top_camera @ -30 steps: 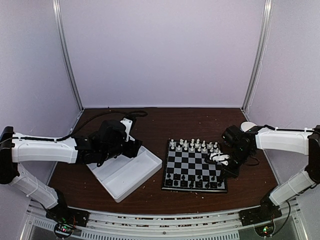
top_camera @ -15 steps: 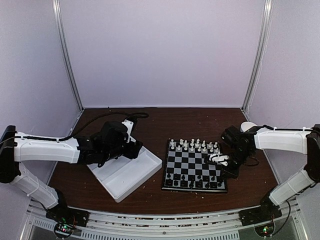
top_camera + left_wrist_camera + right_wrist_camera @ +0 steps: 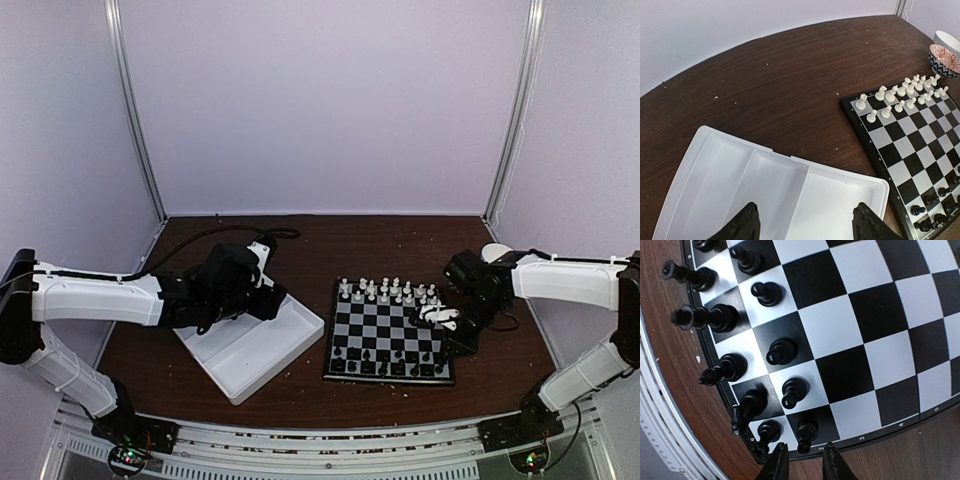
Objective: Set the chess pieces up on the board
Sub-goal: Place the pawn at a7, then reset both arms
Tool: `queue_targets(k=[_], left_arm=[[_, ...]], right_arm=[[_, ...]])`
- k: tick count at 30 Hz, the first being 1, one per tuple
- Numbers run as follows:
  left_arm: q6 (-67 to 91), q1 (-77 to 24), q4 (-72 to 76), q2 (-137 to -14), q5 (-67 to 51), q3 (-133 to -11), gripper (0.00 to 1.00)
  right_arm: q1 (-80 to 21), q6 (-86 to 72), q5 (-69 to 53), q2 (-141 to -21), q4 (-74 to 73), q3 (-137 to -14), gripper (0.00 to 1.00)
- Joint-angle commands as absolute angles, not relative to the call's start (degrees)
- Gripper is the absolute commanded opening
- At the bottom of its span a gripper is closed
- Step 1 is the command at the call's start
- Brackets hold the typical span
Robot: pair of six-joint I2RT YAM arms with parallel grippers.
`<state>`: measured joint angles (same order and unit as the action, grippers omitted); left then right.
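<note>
The board (image 3: 388, 330) lies right of centre, with black chess pieces (image 3: 385, 362) in its two near rows. In the right wrist view several black pieces (image 3: 781, 351) stand on the board (image 3: 850, 325) near its corner. My right gripper (image 3: 802, 454) is narrowly open at the board's right edge (image 3: 447, 345). Its fingertips (image 3: 776, 462) flank the head of the corner pawn (image 3: 806, 432) without touching it. My left gripper (image 3: 804, 230) is open and empty above the white tray (image 3: 790, 161), as the top view (image 3: 258, 298) also shows.
Tiny white chess pieces (image 3: 900, 94) fill the board's far rows (image 3: 388, 291). The three-compartment tray (image 3: 300, 345) lies left of the board. A patterned bowl (image 3: 945, 52) stands beyond the board's far right corner. Crumbs dot the brown table.
My left arm has drifted slightly over the tray. My right gripper has stayed at the board's near right corner.
</note>
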<state>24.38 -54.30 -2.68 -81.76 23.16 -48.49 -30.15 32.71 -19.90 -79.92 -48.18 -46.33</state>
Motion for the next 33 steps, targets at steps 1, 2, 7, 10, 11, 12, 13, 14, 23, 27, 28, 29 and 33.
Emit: queue_targets(k=[1, 2, 7, 10, 11, 12, 13, 14, 23, 27, 28, 29, 33], left_arm=[[24.1, -53.9, -5.0, -80.5, 23.6, -51.0, 0.65], [23.6, -53.8, -5.7, -79.8, 24.0, -51.3, 0.65], [20.7, -52.2, -9.2, -76.4, 23.2, -52.9, 0.67], [19.0, -49.8, -13.1, -74.7, 21.9, -55.5, 0.68], [18.3, -48.7, -14.5, -73.9, 21.2, -56.6, 0.68], [16.7, -47.7, -15.8, -73.2, 20.6, -57.7, 0.70], [15.4, -47.0, -17.5, -72.4, 21.1, -58.9, 0.74], [13.9, -46.0, -18.9, -71.7, 21.4, -60.2, 0.76], [10.8, -42.0, -24.9, -70.5, 38.5, -67.7, 0.98], [12.8, -40.2, -20.1, -67.8, 43.1, -64.4, 0.98], [12.1, -40.0, -18.3, -67.1, 43.6, -63.5, 0.98], [11.2, -39.9, -16.8, -66.5, 44.0, -62.6, 0.98], [10.6, -39.9, -16.3, -65.5, 46.1, -61.7, 0.98]], right_arm=[[-30.1, 31.9, -21.6, -74.7, -52.9, -51.9, 0.27], [-30.0, 31.8, -21.5, -73.5, -54.3, -53.5, 0.29], [-28.9, 31.9, -20.7, -69.5, -59.1, -61.2, 0.36], [-27.1, 30.9, -18.5, -67.6, -59.2, -65.0, 0.38], [-26.4, 30.3, -17.4, -66.8, -58.7, -66.4, 0.38], [-25.4, 29.6, -16.6, -65.8, -58.1, -68.1, 0.38], [-24.4, 29.0, -15.5, -64.7, -57.2, -69.6, 0.39], [-23.5, 28.1, -14.0, -63.3, -55.8, -70.8, 0.40], [-15.9, 8.0, 9.0, -56.1, -36.7, -69.3, 1.00], [-15.0, 6.6, 9.2, -52.2, -31.9, -65.0, 0.99], [-14.2, 6.4, 8.3, -50.9, -30.9, -64.0, 0.99], [-13.5, 6.0, 7.8, -50.0, -30.5, -63.4, 0.99], [-12.0, 4.4, 7.0, -47.3, -28.9, -60.5, 0.99]])
